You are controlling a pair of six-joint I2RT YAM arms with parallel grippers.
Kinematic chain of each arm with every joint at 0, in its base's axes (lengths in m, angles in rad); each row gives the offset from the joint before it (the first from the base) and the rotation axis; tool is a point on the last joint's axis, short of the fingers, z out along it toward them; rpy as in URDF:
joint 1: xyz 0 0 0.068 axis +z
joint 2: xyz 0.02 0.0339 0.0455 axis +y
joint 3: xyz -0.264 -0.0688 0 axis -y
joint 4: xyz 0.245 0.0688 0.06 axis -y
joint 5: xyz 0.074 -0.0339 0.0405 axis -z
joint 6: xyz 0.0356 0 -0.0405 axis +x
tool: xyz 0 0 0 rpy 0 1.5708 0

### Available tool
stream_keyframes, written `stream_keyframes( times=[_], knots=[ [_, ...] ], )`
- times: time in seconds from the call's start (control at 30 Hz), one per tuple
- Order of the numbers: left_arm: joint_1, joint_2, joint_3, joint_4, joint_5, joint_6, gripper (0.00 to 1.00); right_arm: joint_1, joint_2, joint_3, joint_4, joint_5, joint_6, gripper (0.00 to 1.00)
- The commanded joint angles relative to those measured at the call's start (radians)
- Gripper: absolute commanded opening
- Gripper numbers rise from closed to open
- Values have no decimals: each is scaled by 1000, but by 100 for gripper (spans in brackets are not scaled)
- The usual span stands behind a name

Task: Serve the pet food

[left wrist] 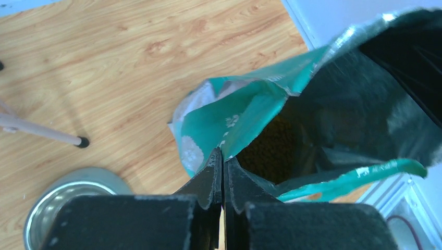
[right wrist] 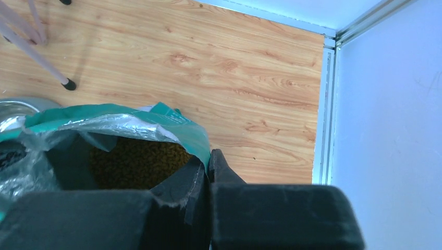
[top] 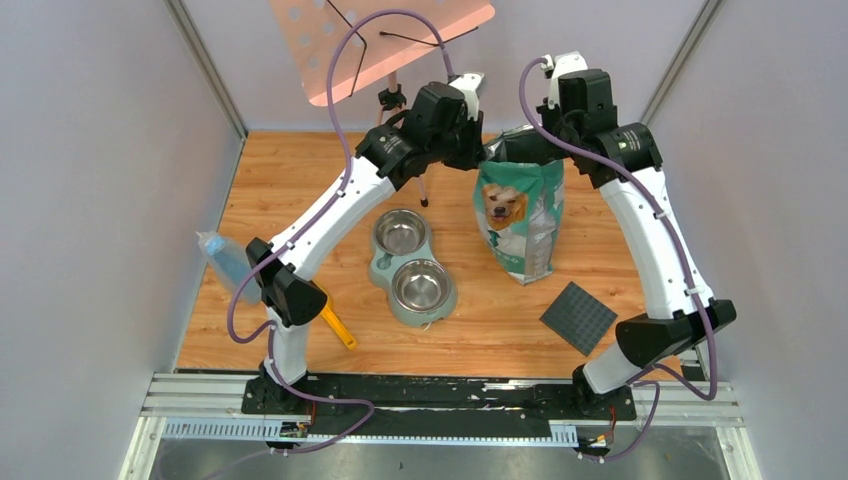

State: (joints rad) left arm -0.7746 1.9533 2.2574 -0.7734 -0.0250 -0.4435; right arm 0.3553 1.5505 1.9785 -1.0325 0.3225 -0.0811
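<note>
Two grippers (left wrist: 223, 155) (right wrist: 209, 156) — tight (both) on bag (top: 520, 215)

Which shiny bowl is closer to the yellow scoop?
The front bowl of the green double feeder. It sits lower in the top view, toward the yellow scoop; the other bowl lies behind it, farther away.
</note>
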Motion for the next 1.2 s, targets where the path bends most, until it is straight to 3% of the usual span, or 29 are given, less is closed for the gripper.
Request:
stream_keyframes(
  times=[0.0, 0.13, 0.33, 0.37, 0.43, 0.5, 0.63, 0.77, 0.8, 0.83, 0.87, 0.93, 1.17],
  knots=[
    [43, -116, 34, 76, 122, 112, 0, -31, -11, 136, 87, 57, -52, 0],
    [40, -97, 114, 168, 303, 126, 0, -27, -26, 147, 99, -30, -48, 0],
    [35, -88, 79, 192, 335, 75, 3, 24, -101, 0, 67, -219, -17, 0],
    [35, -93, 69, 191, 327, 56, 23, 32, -104, -10, 60, -234, -14, 0],
    [33, -103, 43, 198, 318, 33, 46, 38, -108, -27, 57, -236, 0, 0],
    [22, -112, 36, 215, 334, 66, 60, 39, -103, -24, 58, -238, 2, 0],
    [4, -159, 22, 259, 375, 308, 73, 39, -81, 7, 56, -241, 6, 0],
    [9, -372, -382, 479, 544, 865, 82, 39, -72, 27, 49, -282, -4, 0],
    [10, -451, -447, 534, 582, 1086, 84, 40, -74, 27, 45, -300, -14, 0],
    [10, -480, -544, 539, 667, 1197, 86, 39, -77, 25, 43, -323, -29, 0],
    [11, -517, -569, 488, 702, 1407, 87, 39, -80, 20, 43, -348, -36, 0],
    [4, -511, -554, 323, 777, 1628, 88, 39, -81, 13, 43, -370, -36, 0],
    [-41, -351, -333, 128, 818, 1683, 87, 38, -80, 22, 41, -429, -33, 0]
  ],
)
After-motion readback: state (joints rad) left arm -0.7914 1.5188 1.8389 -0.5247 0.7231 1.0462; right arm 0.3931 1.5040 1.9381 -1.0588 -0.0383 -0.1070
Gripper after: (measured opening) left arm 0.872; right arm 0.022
